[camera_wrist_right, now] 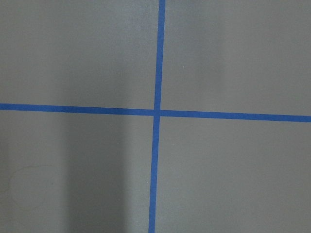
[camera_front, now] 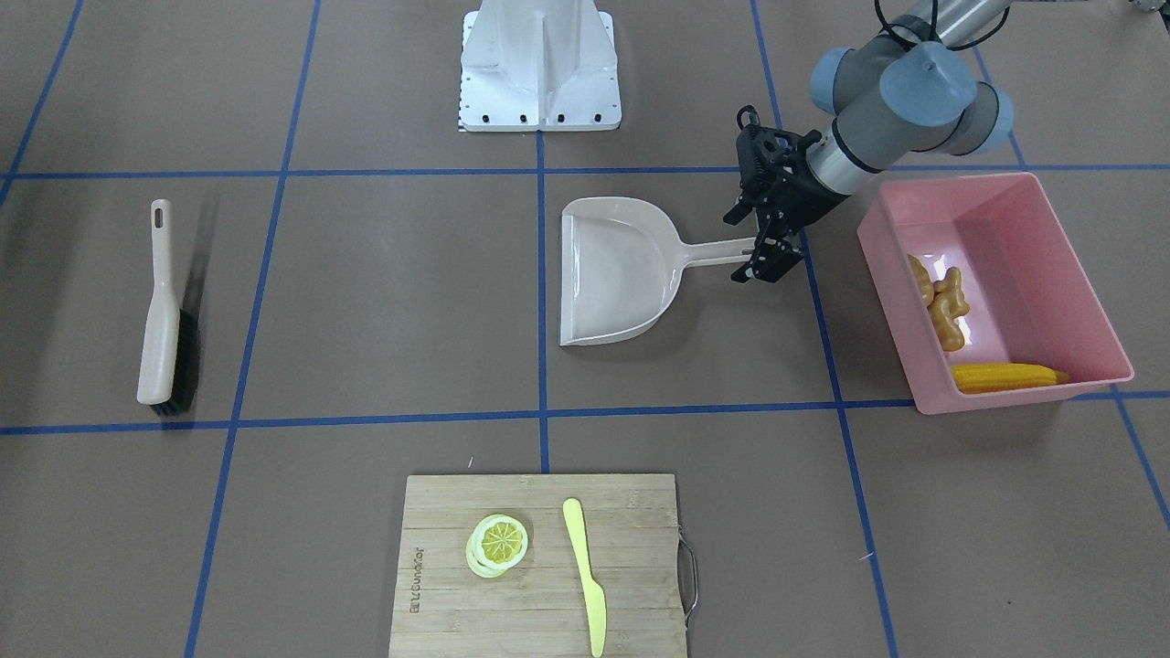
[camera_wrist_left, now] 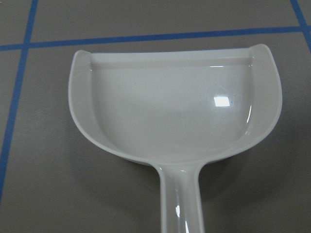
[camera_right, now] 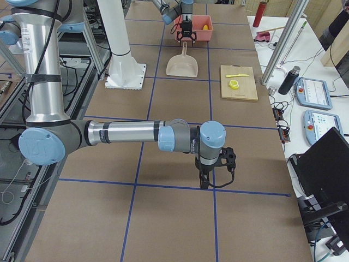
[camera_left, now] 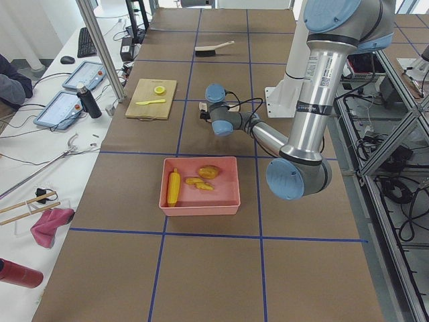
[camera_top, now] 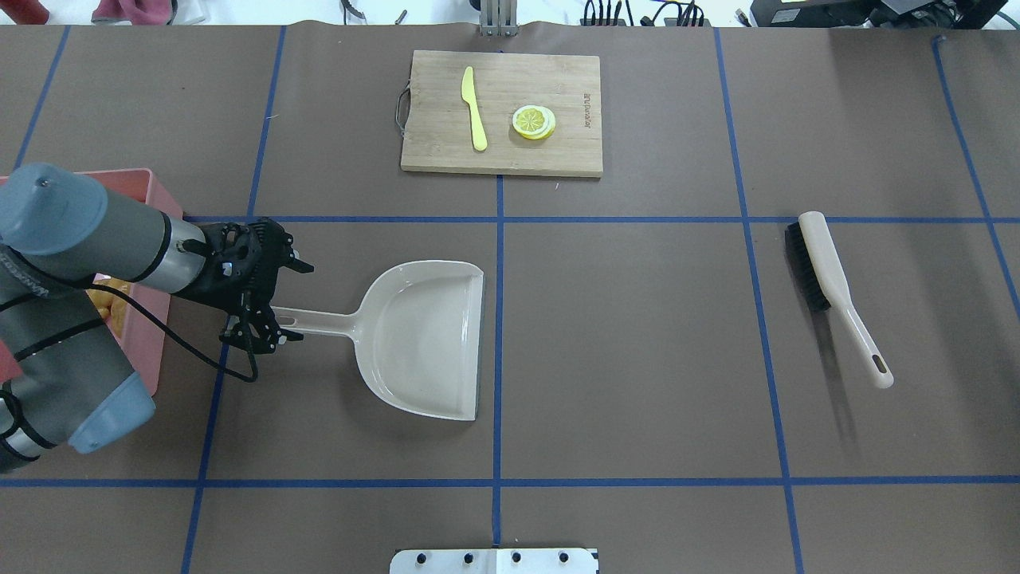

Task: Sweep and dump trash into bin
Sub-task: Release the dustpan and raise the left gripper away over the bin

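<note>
The pink bin (camera_front: 1069,274) stands on the robot's left side of the table. In it lie the yellow corn cob (camera_front: 1005,376), the orange-tan ginger root (camera_front: 949,311) and the tan potato (camera_left: 208,172). The empty beige dustpan (camera_front: 622,274) lies flat on the table beside the bin. My left gripper (camera_front: 763,260) is at the end of its handle (camera_top: 319,320), jaws on either side and seemingly open. The left wrist view shows the empty pan (camera_wrist_left: 170,107). My right gripper (camera_right: 210,177) hangs over bare table far from these; I cannot tell whether it is open or shut.
A beige brush (camera_front: 164,320) with black bristles lies on the robot's right side. A wooden cutting board (camera_front: 631,548) at the far edge carries a lemon slice (camera_front: 498,544) and a pale yellow knife (camera_front: 585,576). The robot's white base (camera_front: 539,64) is at the near edge.
</note>
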Controlling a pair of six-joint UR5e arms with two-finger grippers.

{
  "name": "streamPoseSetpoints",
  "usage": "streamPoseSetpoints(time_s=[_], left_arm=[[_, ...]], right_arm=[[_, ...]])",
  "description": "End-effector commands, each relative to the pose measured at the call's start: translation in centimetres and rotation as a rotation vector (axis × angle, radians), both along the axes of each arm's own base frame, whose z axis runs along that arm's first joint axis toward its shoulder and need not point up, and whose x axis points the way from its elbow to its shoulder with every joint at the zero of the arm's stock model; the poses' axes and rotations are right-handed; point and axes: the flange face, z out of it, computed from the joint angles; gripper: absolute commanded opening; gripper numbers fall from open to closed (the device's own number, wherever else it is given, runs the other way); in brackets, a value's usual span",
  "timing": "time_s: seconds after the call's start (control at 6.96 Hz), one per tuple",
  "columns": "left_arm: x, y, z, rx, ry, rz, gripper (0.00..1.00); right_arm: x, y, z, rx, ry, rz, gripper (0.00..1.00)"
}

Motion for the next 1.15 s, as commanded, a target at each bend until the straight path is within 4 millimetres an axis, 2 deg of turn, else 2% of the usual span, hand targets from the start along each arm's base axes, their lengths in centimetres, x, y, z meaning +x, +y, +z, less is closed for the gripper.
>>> streamPoseSetpoints(time_s=[0.0, 0.14, 0.29, 0.43, 0.72, 0.86, 1.01], left_arm=[[-5.5, -4.3, 0.3, -0.072, -0.053, -0.119, 0.98], [-9.0, -7.1, 2.1, -0.253, -0.155, -0.233, 0.98], [-12.7, -9.3, 3.8, -0.533, -0.208, -0.396, 0.98], [-15.6, -10.5, 4.5, -0.703, -0.204, -0.523, 0.98], [-20.5, -11.6, 9.2, -0.981, -0.373, -0.67, 0.98], [-23.3, -12.0, 12.2, -1.046, -0.396, -0.72, 0.98], [-26.3, -11.6, 15.3, -1.106, -0.41, -0.766, 0.98]], right_arm=[[0.0, 0.2, 0.1, -0.004, 0.0, 0.001, 1.0], [0.0, 0.2, 0.1, -0.005, 0.0, 0.002, 1.0], [0.0, 0.2, 0.1, -0.005, 0.0, 0.002, 1.0], [0.0, 0.2, 0.0, -0.003, -0.003, 0.002, 1.0], [-0.1, 0.2, -0.1, -0.002, -0.016, 0.003, 1.0], [-0.1, 0.2, 0.0, -0.004, -0.016, 0.003, 1.0], [-0.1, 0.2, 0.2, -0.009, -0.017, 0.003, 1.0]])
